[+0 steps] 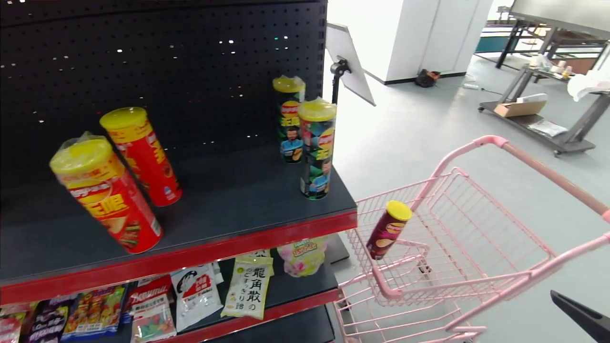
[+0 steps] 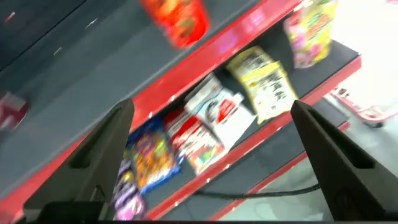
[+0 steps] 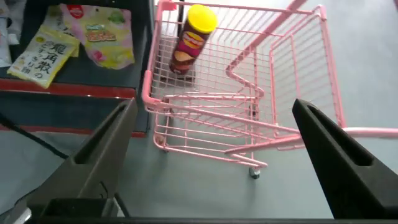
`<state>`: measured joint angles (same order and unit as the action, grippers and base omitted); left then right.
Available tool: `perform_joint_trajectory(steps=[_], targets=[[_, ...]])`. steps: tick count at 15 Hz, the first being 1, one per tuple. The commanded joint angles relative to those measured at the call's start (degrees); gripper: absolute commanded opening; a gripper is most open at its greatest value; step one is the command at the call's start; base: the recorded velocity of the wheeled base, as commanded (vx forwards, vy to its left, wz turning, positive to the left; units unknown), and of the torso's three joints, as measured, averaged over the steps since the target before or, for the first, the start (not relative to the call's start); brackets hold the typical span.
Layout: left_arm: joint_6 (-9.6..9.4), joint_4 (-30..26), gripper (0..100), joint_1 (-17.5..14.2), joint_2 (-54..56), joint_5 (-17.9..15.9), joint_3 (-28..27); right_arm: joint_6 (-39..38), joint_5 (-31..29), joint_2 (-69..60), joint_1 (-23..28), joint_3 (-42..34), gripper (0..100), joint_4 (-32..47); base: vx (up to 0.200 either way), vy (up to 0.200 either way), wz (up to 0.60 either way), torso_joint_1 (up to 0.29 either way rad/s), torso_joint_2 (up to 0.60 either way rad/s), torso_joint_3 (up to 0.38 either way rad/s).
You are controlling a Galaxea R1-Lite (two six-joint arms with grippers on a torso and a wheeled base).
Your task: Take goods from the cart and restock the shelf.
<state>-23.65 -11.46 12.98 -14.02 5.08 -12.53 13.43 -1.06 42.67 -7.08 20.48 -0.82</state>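
1. While the left gripper [image 2: 211, 171] hangs with its two dark fingers spread wide and nothing between them, the shelf [image 2: 93, 74] lies beyond it. The red front edge [image 2: 205, 56] of the shelf runs slantwise above a row of snack bags [image 2: 211, 121] on the lower board.
2. The right gripper [image 3: 211, 165] is likewise spread and empty over grey floor [image 3: 186, 193], with the pink cart [image 3: 249, 93] beyond it.
3. In the head view the cart fills 3 to 5 o'clock. Its basket rim is just beside the shelf's right corner.
4. A maroon can [image 1: 388, 229] with a yellow lid stands at a tilt in the basket's shelf-side corner, at 4 o'clock.
5. On the top board, two red cans [image 1: 107, 193] sit at 9 o'clock. Two green-black cans [image 1: 317, 147] stand toward 12 o'clock, close to the board's right end.
6. Bare board lies between the two pairs, and open floor stretches from 1 to 3 o'clock.
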Motion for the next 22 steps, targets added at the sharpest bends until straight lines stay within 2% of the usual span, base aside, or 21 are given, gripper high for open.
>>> perform_joint_trajectory(steps=[1,13,22], targets=[[0.01,0.03,100,0.02,-0.04,0.01,0.14,0.01,0.01,0.58,-0.04,0.0,100,-0.06,0.0,0.0,-0.6,0.002,0.01,0.002],[0.1,0.12,100,0.02,0.04,0.1,-0.12,1.95,-0.61,1.98,1.9,-0.97,100,-0.15,0.0,0.0,0.0,0.0,0.0,0.0],[0.01,0.12,100,0.02,0.22,0.1,-0.48,1.95,-0.96,2.07,2.34,-1.85,100,-0.15,0.0,0.0,0.0,-0.134,0.34,0.197]])
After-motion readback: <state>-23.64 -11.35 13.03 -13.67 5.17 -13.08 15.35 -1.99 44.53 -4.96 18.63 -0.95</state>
